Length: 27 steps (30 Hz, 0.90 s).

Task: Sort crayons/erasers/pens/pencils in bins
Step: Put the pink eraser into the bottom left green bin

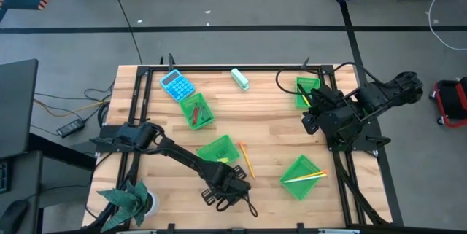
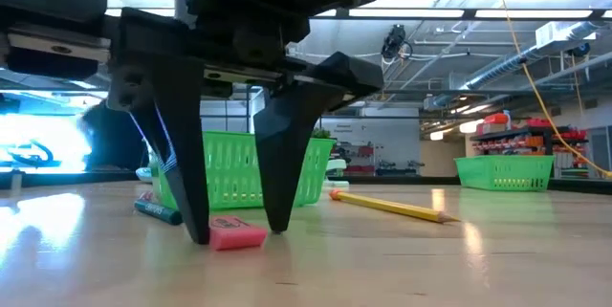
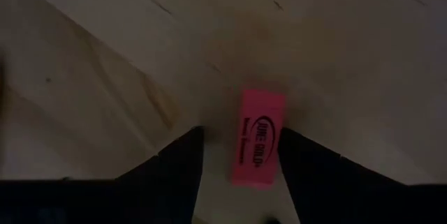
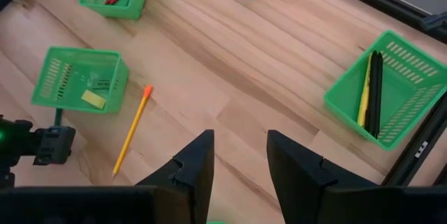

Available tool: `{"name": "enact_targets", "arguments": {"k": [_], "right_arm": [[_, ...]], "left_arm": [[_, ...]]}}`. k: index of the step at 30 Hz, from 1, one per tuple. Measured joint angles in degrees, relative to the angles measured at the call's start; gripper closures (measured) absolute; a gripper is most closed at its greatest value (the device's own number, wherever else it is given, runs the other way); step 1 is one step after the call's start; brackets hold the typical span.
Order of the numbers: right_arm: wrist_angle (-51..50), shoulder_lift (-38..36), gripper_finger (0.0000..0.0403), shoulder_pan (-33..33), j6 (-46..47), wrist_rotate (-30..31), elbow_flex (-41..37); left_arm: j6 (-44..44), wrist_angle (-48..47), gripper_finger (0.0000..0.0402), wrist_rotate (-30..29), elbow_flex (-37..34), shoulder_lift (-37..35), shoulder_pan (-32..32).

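Observation:
A pink eraser (image 3: 257, 137) lies flat on the wooden table near its front edge. My left gripper (image 2: 239, 232) points down over it, open, with one fingertip on each side of the eraser (image 2: 236, 234) at table level. My right gripper (image 4: 241, 155) hangs open and empty, high over the table's right side (image 1: 314, 117). An orange pencil (image 1: 246, 160) and a dark crayon (image 2: 158, 213) lie loose on the table. Four green bins stand about: one with red crayons (image 1: 197, 110), one with a yellow eraser (image 4: 80, 77), one with pens (image 4: 387, 95), one with pencils (image 1: 303, 177). My left gripper stands astride the pink eraser from above, its fingers beside the eraser's two long sides. One long side (image 3: 278, 140) lies right next to a finger (image 3: 307, 175); I cannot tell whether they touch. The eraser lies flat on the table.
A blue calculator (image 1: 176, 84) and a teal-and-white block (image 1: 239, 79) lie at the table's far side. A potted plant (image 1: 131, 201) stands at the near left corner. The eraser bin (image 2: 239, 168) stands just behind my left gripper.

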Motion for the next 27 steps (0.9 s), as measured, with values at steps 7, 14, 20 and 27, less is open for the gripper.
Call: {"name": "enact_targets", "arguments": {"k": [7,14,20,27], "right_arm": [[0.0,0.0,0.0265,0.0,-0.2,0.0,0.0],[0.0,0.0,0.0265,0.0,-0.7,0.0,0.0],[0.0,0.0,0.0265,0.0,-0.7,0.0,0.0],[0.0,0.0,0.0265,0.0,-0.9,0.0,0.0]], "left_arm": [[0.0,-0.1,0.0237,0.4,0.0,0.0,-0.3],[-2.5,0.0,0.0272,0.4,0.0,0.0,-0.3],[-3.0,-1.4,0.0300,0.4,1.1,0.3,-0.3],[-5.4,-4.5,0.0316,0.5,5.9,0.4,-0.1]]}}
